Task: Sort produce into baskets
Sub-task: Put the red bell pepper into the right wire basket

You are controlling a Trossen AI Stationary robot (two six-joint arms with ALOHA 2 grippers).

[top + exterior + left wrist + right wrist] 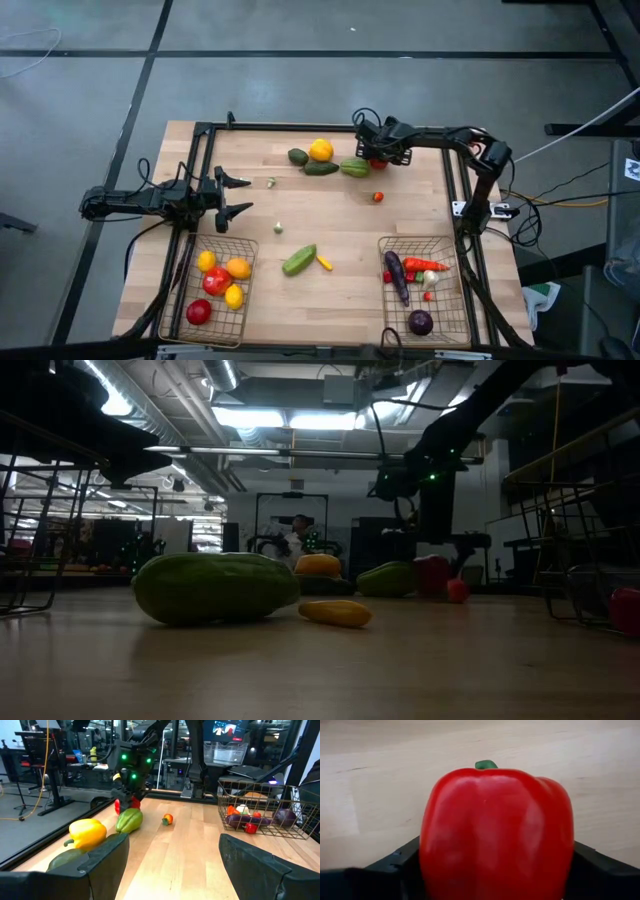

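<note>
A red bell pepper [495, 830] sits near the table's far edge, right of a striped green squash [354, 167]. My right gripper [378, 160] reaches down over it, one finger on each side. My left gripper [240, 195] waits open at the table's left edge, holding nothing. Loose produce lies on the wood: a yellow pepper [320, 150], dark green pieces [321, 168], a small tomato [378, 197], a large green piece [299, 260] and a small yellow piece [324, 263]. Two wire baskets [185, 300] [455, 300] near the front hold sorted pieces. My right gripper has the red pepper's two opposite side walls [427, 855] between its fingers [402, 862]. It comes from above, slanting steeply down. The pepper's green stem [486, 764] points away from the wrist. In the low view the pepper [432, 575] is down at table level.
The left basket holds red, orange and yellow fruit [218, 282]. The right one holds a purple aubergine [397, 275], a carrot [425, 265] and a purple round piece [421, 322]. A dark frame [205, 130] borders the table. Bare wood lies in the middle.
</note>
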